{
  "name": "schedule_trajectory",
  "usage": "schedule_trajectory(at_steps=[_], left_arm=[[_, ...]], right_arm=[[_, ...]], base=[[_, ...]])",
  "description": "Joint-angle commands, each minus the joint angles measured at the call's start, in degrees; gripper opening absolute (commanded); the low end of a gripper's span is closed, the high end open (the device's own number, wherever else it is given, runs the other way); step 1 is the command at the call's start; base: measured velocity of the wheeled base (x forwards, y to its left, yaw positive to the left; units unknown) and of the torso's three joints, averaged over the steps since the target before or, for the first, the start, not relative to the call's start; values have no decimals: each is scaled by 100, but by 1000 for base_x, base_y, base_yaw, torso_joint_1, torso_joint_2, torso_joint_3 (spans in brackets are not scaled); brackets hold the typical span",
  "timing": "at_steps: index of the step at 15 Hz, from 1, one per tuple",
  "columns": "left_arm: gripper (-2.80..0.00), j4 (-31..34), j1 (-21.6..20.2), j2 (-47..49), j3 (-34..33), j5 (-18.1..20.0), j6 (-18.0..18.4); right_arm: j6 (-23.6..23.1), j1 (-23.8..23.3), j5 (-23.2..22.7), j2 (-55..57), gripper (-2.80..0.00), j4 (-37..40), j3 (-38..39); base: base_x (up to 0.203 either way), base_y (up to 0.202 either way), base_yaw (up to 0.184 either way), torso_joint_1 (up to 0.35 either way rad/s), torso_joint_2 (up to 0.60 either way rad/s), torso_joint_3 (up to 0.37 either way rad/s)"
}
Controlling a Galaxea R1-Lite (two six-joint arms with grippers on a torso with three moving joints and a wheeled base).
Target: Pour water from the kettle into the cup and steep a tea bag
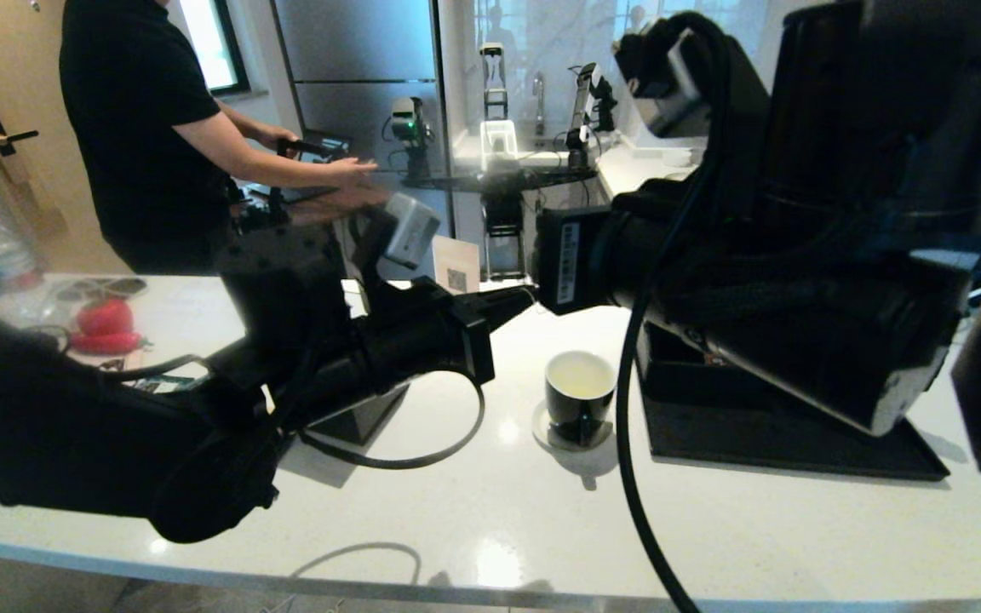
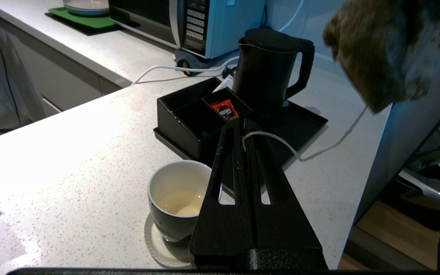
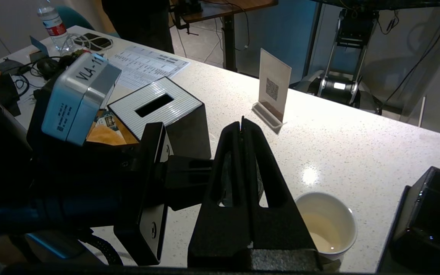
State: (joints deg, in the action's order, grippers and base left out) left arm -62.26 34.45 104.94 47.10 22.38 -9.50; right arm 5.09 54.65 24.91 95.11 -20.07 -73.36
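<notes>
Black kettle (image 2: pixel 267 70) (left wrist view only), cup (image 1: pixel 580 393) with water (image 1: pixel 580 379)

White speckled stone countertop (image 1: pixel 473 502), glossy finish.

Resting directly on it:
- round white coaster (image 2: pixel 155 244), bearing the cup (image 1: pixel 580 396);
- flat black tray (image 1: pixel 788 447), just beside the coaster, bearing a compartmented black box (image 2: pixel 189 114) and the kettle (image 2: pixel 269 68);
- black cube tissue box (image 3: pixel 166 114) with ribbed white top;
- clear stand holding a QR-code card (image 3: pixel 274 89), apart from the tissue box;
- printed sheet (image 3: pixel 147 67);
- plastic water bottle (image 3: pixel 54 26) at the far end;
- microwave (image 2: pixel 204 23) and green mat (image 2: pixel 84 19) on the adjoining run.
</notes>
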Motion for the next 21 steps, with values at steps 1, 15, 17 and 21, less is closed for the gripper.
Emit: schedule_trajectory(at_steps=[1,15,17,21], left_arm=[[-280,-41,0,53,9,12,-8],[-280,-33,-211,293,196,12,-8],[-280,-40,-211,326,265,11,-16],[-280,-41,-202,351,334,3,-17]], right_arm=[[70,2,14,34,-280,-191,231],[435,195,14,-89,-280,-709,1006],[441,220,14,-89,-280,-747,1017],[485,407,14,-89,-280,-894,1106]], base=[[0,0,0,0,0,0],[0,0,0,0,0,0],[0,0,0,0,0,0],[0,0,0,0,0,0]])
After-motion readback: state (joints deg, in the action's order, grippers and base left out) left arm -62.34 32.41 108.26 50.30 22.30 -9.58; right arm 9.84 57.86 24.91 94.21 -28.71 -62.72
